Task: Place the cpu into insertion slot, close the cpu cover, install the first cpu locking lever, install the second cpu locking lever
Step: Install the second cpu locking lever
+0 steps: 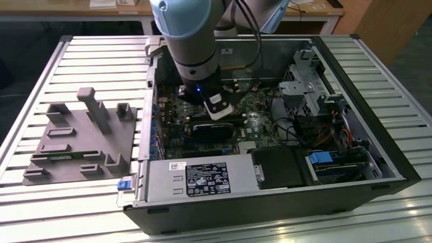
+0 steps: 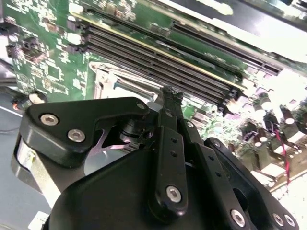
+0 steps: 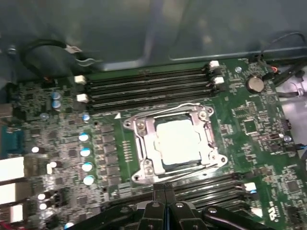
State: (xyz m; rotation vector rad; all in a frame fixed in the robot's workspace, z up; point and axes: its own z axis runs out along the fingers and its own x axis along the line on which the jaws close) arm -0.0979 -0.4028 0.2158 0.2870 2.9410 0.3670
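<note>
The cpu (image 3: 178, 142), a pale silvery square, lies flat in the insertion slot (image 3: 137, 125) on the green board. The cpu cover (image 3: 145, 146), a thin silver frame, lies down around it. A thin wire lever (image 3: 184, 105) runs along one side of the socket and another (image 3: 194, 171) along the opposite side. My gripper (image 3: 165, 188) hangs just beside the socket with its black fingers pressed together and nothing between them. In the second wrist view the gripper (image 2: 170, 91) tapers to one tip near the socket rim (image 2: 108, 79). In the exterior view the gripper (image 1: 219, 112) reaches down into the open computer case.
Long black memory slots (image 3: 148, 84) flank the socket on both sides. A coin battery (image 3: 254, 85) and cables sit nearby. The case holds a power supply (image 1: 196, 179), a drive cage (image 1: 304, 91) and wiring. A grey fixture (image 1: 81, 136) stands at the exterior view's left.
</note>
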